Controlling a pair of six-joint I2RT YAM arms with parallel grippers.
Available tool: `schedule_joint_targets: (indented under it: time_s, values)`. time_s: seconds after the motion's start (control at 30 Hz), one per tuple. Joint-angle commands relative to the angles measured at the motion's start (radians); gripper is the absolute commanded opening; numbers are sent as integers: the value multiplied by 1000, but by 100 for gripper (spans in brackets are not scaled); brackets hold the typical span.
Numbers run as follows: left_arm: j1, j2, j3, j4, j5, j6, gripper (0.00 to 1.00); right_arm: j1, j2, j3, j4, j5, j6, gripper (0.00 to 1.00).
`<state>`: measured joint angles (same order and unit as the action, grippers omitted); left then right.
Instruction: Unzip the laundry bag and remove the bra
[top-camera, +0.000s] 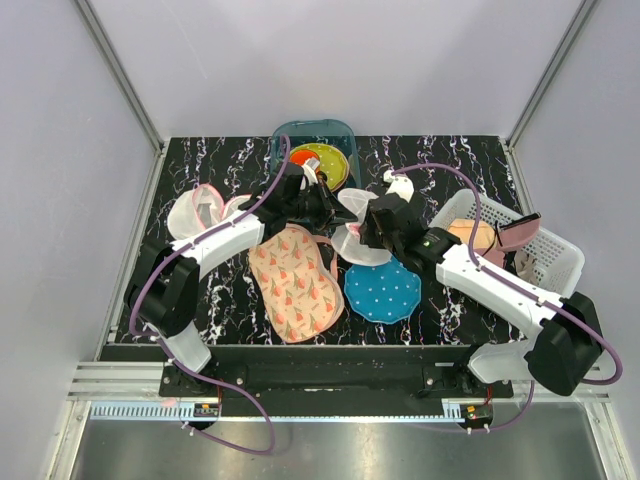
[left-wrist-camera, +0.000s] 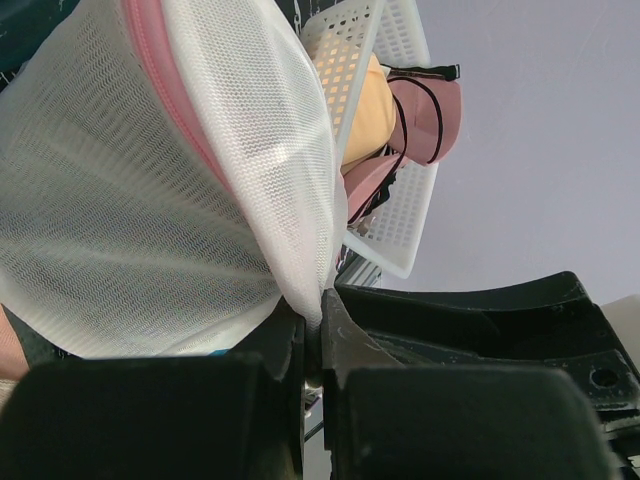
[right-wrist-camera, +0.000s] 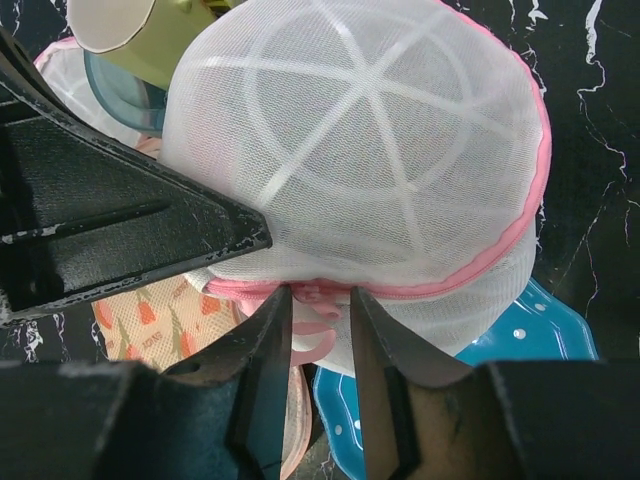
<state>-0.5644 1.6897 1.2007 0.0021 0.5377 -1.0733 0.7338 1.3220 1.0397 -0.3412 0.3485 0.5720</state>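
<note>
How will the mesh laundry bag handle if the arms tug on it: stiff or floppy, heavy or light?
Probably semi-floppy: the laundry bag puckers to a fold where the left gripper pinches its mesh, yet white ribs hold its dome round. Likely light, being open netting. Pulling the pink zip trim may drag the whole bag.

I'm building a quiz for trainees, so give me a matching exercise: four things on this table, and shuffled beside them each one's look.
1 laundry bag
2 round mat
3 basket
4 fabric piece

A blue, white dots
B white mesh, pink zip trim
C pink floral print
D white plastic lattice

Pairs: 1-B, 2-A, 3-D, 4-C
</note>
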Motion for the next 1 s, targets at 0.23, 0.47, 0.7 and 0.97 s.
schedule_joint_targets:
  time_s: [0.23, 0.47, 0.7, 0.97]
  values:
    - [4, -33, 23, 55, 22, 4, 0, -20, -37, 13, 22, 15, 6, 28]
    - [4, -28, 25, 58, 22, 1, 0, -20, -30, -3, 34, -63, 6, 31]
    - [4, -32, 20, 55, 21, 1, 0, -20, -23, -27, 38, -57, 2, 40]
    - [4, -30, 25, 58, 22, -1, 0, -20, -15, -24, 53, -46, 2, 29]
